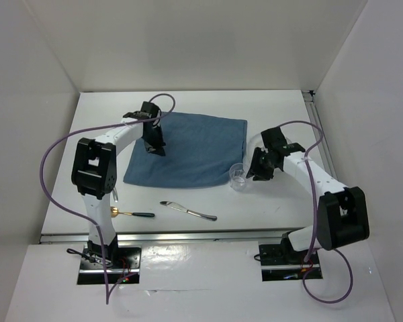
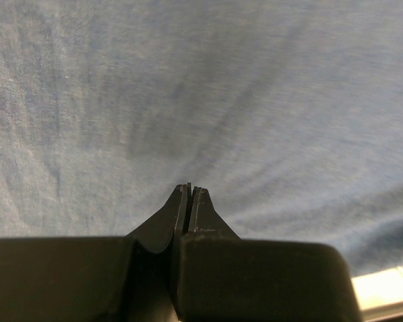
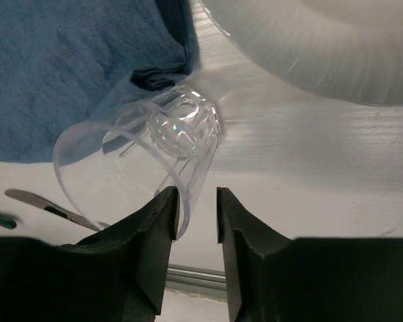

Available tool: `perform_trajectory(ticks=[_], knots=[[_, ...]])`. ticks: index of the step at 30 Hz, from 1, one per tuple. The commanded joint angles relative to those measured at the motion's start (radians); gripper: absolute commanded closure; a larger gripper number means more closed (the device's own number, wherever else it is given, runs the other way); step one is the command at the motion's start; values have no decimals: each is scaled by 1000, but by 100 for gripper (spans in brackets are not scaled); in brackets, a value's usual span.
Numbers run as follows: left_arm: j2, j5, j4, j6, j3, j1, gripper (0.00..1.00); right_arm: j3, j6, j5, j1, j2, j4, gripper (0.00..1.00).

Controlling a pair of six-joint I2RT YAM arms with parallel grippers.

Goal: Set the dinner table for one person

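One big thing here is not for lifting: the dinner table (image 1: 269, 107). It looks heavy, hard and stiff, so I think nothing needs to take hold of it. Things just get put down on its flat top. It is plain white and not shiny, with a metal rail along its right edge and its near edge. It fills the middle of the top view.

The thing to lift looks like the clear plastic cup (image 1: 238, 176). It stands on the table, just right of the middle of the top view, by the lower right corner of the blue cloth mat (image 1: 195, 147). I think it is very light, smooth and slippery, with a thin wall that may bend or crack if squeezed hard. The rim looks like the best place to pinch, gently.

The right gripper (image 3: 197, 194) has one finger on each side of the cup's wall at the rim. It is partly closed, but a small gap shows, so it is not a tight pinch yet. The left gripper (image 2: 190, 191) is closed on nothing, above the mat. A knife (image 1: 188, 210) lies on the table, low in the middle of the top view.
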Motion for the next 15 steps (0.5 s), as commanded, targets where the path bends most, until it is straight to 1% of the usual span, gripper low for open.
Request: perform_trajectory(ticks=[1,2,4,5,6,8,9,12,13,15], knots=[[26,-22,4,4,-33,4,100,-12,22,40,8,27,53,62],[26,-22,4,-5,-48,4,100,-12,22,40,8,27,53,66],[26,-22,15,-5,-82,-5,100,-12,22,56,8,18,44,81],[26,-22,15,-17,-91,-5,100,0,31,70,8,17,34,94],[26,-11,15,-17,-114,-5,100,14,42,87,8,-13,5,100],[14,-11,24,-17,-143,-14,100,37,51,144,8,-44,-37,100],[3,-11,35,-17,-169,-14,100,69,51,158,8,-83,-72,100],[-16,-11,35,-17,-203,-27,100,135,28,199,8,-130,-127,100],[-16,-2,35,-17,-226,-27,100,194,19,199,8,-130,-141,100],[-46,-2,35,-17,-252,-56,100,262,-3,199,8,-130,-163,100]])
